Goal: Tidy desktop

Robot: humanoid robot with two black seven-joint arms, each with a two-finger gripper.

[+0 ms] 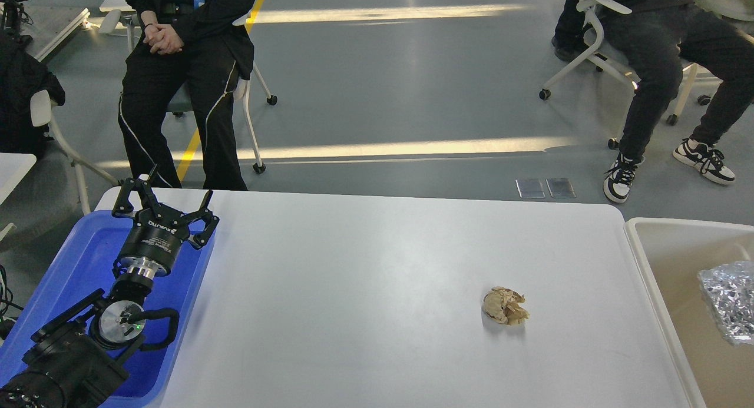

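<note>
The white desktop (365, 290) fills the middle of the head view. A crumpled brown paper ball (505, 305) lies on its right half. My left gripper (166, 200) is open and empty, held above the far end of the blue tray (70, 261) at the desktop's left edge, far from the paper ball. My right gripper is out of view. A crumpled silver foil piece (730, 302) shows inside the white-rimmed beige bin (642, 261) at the right.
Two people sit on wheeled chairs beyond the desktop, one at the far left (182, 72) and one at the far right (660, 66). Another white table corner (15, 166) shows at the left edge.
</note>
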